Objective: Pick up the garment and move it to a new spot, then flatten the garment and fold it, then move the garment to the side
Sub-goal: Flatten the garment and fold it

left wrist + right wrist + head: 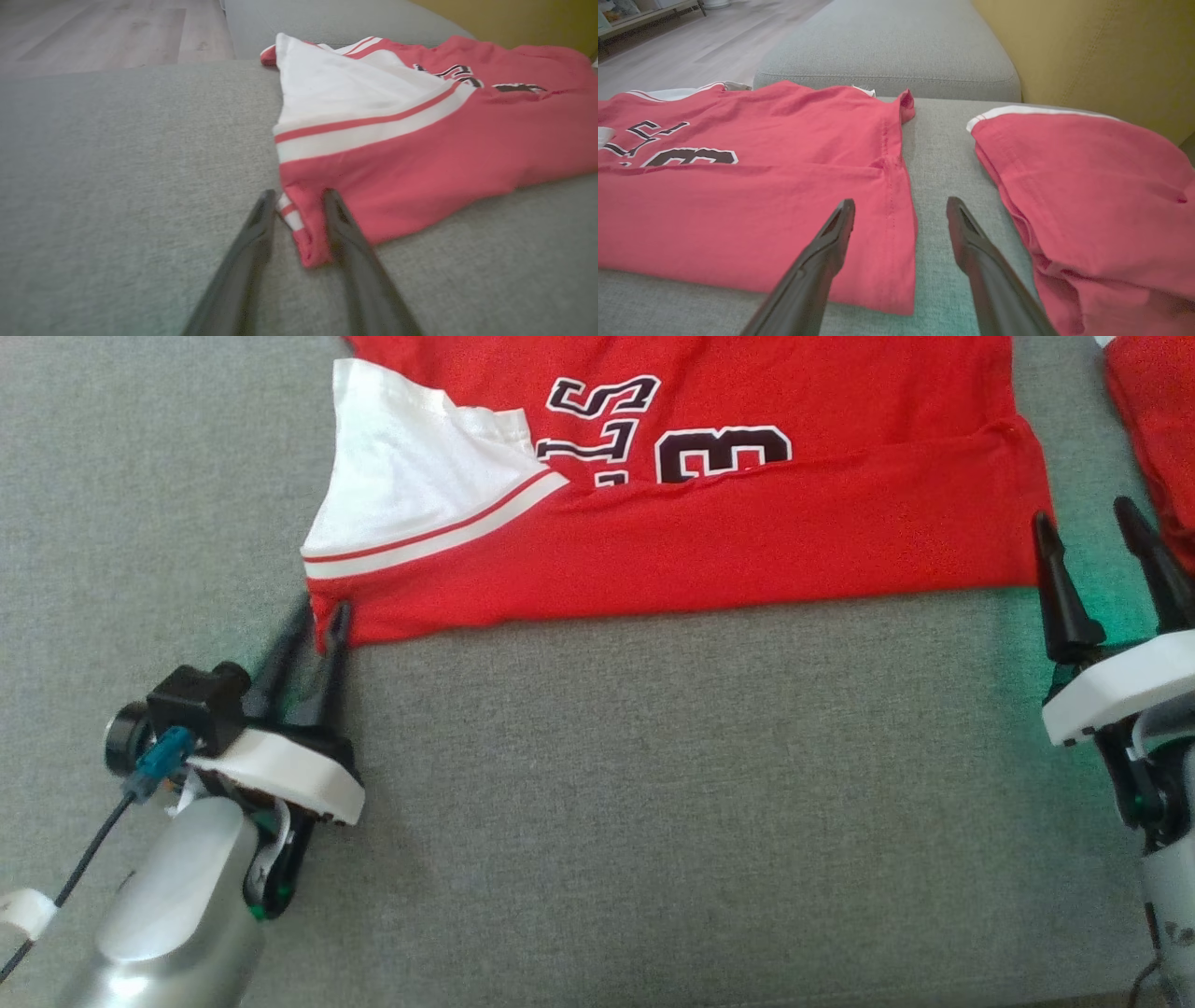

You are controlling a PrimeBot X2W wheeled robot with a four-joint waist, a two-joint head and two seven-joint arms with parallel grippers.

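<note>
The garment [728, 551] is a red jersey with a white sleeve and dark lettering, lying flat on the grey cushion with its near edge folded up over the print. My left gripper [322, 616] sits at its near left corner. In the left wrist view the fingers [261, 219] stand apart, and that corner of the garment [420, 154] lies loose between them. My right gripper [1083, 513] is open at the near right corner. In the right wrist view, one finger of the gripper [896, 203] hovers over the garment [738, 210] and the other over bare cushion.
A second red piece with white trim [1087, 186] lies just right of the garment across a narrow strip of cushion [938, 154]. A grey seat section [887, 46] and a yellow wall [1087, 46] lie beyond. Wooden floor [93, 28] shows past the cushion's left edge.
</note>
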